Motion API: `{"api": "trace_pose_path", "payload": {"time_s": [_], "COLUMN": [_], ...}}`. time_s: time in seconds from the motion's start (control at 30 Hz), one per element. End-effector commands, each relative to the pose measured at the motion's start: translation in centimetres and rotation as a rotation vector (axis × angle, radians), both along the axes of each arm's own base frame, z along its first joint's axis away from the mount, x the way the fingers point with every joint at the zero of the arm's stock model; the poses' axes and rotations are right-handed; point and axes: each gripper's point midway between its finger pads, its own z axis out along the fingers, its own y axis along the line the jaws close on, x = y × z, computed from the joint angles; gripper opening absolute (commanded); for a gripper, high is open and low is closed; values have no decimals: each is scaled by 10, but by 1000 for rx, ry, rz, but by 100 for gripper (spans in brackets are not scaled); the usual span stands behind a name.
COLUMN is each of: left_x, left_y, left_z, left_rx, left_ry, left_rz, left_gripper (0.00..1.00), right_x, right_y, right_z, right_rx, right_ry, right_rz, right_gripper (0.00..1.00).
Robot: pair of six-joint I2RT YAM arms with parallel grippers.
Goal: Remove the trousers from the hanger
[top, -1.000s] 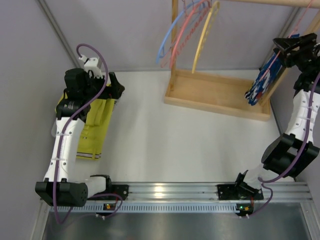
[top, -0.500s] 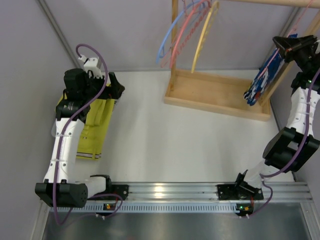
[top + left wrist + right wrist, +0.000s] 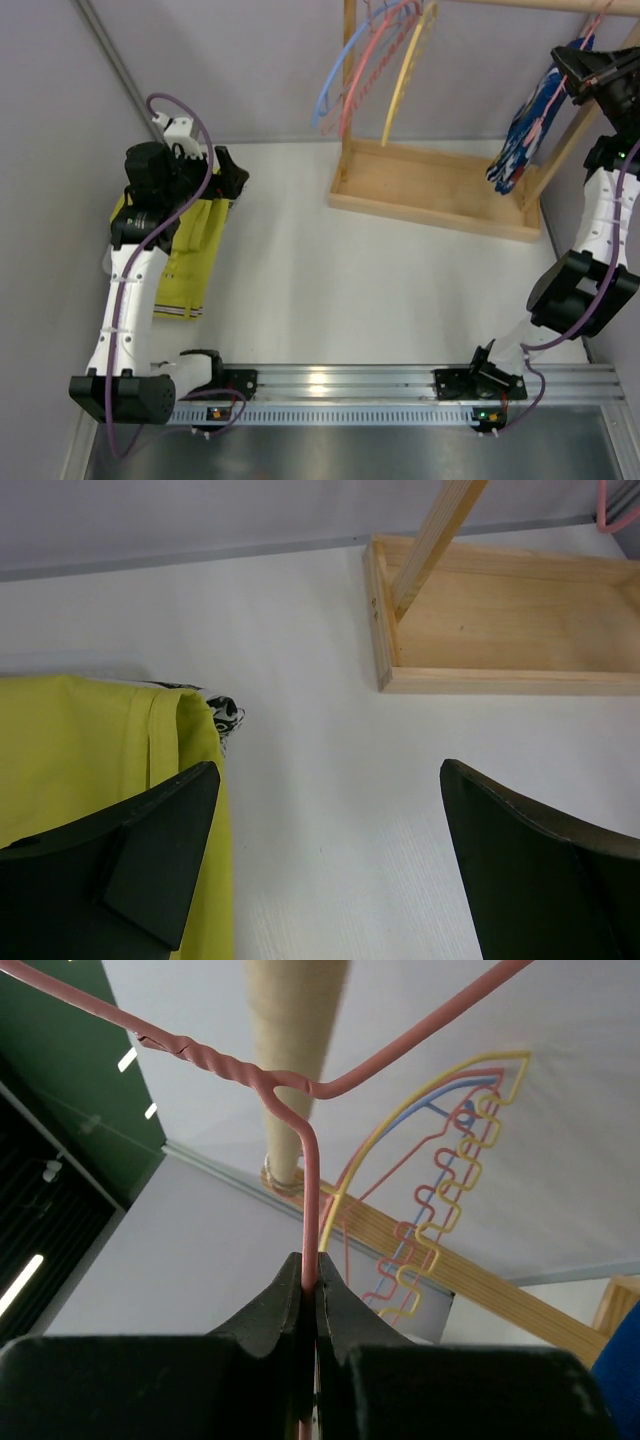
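Seizing the hanger (image 3: 310, 1175) is the step in hand: the right fingers (image 3: 268, 1318) are clenched on its pink wire neck just below the twist, at two o'clock in the overhead view. The trousers (image 3: 524, 132) hang blue from it, above the right end of the wooden rack (image 3: 430, 188). Next, I judge, the hanger must come clear of the rack toward the left fingers (image 3: 160, 845), which are spread wide and empty at ten o'clock over the yellow garment (image 3: 188, 255). The white surface (image 3: 350, 290) is bounded by grey walls
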Motion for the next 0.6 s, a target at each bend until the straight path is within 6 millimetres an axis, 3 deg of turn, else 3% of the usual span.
{"api": "trace_pose_path", "payload": {"time_s": [0.0, 0.23, 0.53, 0.57], "left_x": [-5, -11, -35, -37], "left_y": [1, -4, -32, -35], "left_z": [44, 75, 107, 110], "left_rx": [-26, -61, -63, -59], "left_ry": [-186, -297, -444, -459], "left_rz": [25, 4, -193, -212], "left_gripper": [98, 99, 99, 99], "right_x": [-74, -99, -132, -143], "right_y": [49, 81, 115, 120], "right_z": [96, 89, 42, 42], "right_rx": [-180, -182, -146, -148], "right_ry": [-393, -378, -287, -293], "right_rz": [42, 124, 230, 241], "right_gripper": [0, 0, 0, 0]}}
